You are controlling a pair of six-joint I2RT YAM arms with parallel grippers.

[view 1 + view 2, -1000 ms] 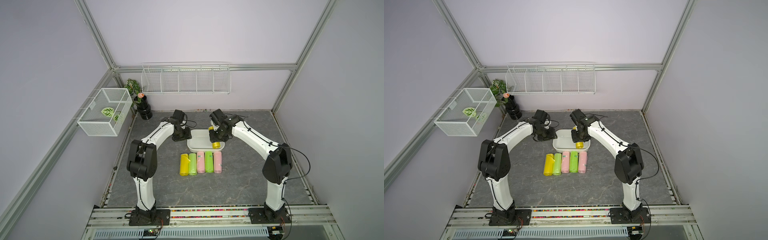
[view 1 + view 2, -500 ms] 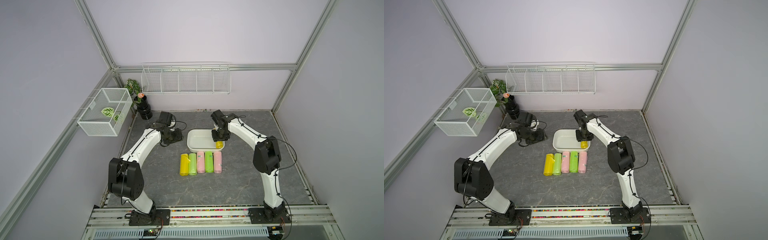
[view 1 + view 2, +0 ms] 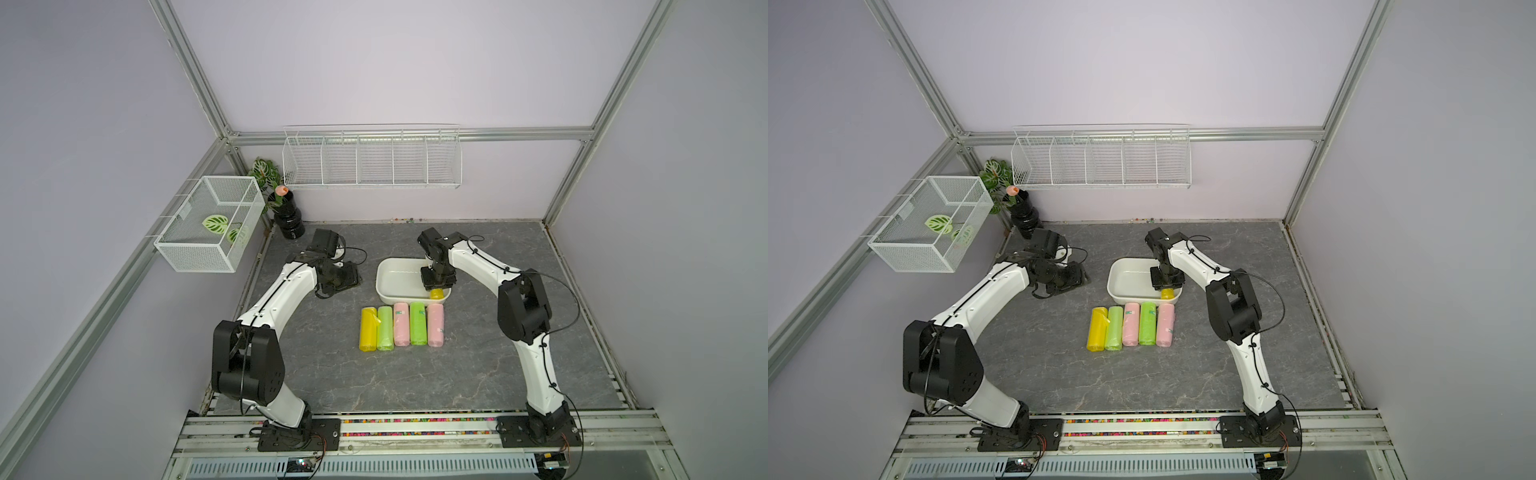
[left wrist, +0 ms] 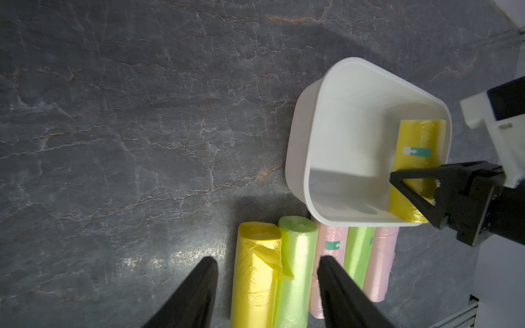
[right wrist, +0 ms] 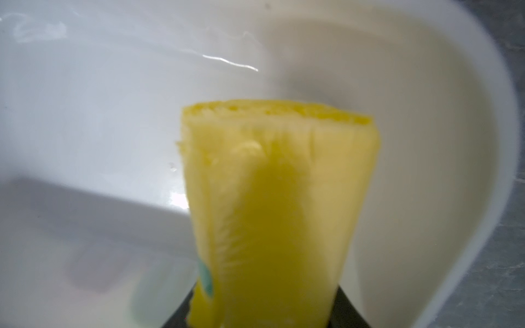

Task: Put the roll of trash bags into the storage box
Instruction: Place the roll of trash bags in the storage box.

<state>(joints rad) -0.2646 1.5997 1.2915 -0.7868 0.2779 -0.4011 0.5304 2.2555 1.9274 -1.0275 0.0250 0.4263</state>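
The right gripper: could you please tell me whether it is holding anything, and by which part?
Yes: the right gripper is shut on the yellow roll of trash bags, across its body toward one end, inside the storage box.

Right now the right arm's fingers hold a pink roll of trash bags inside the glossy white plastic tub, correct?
No: the roll of trash bags is yellow, not pink, as the left wrist view shows. The right arm's fingers do hold it inside the glossy white plastic tub.

storage box glossy smooth white plastic; yellow roll thin crinkled plastic film; desk matt veined stone-look; rack white wire.
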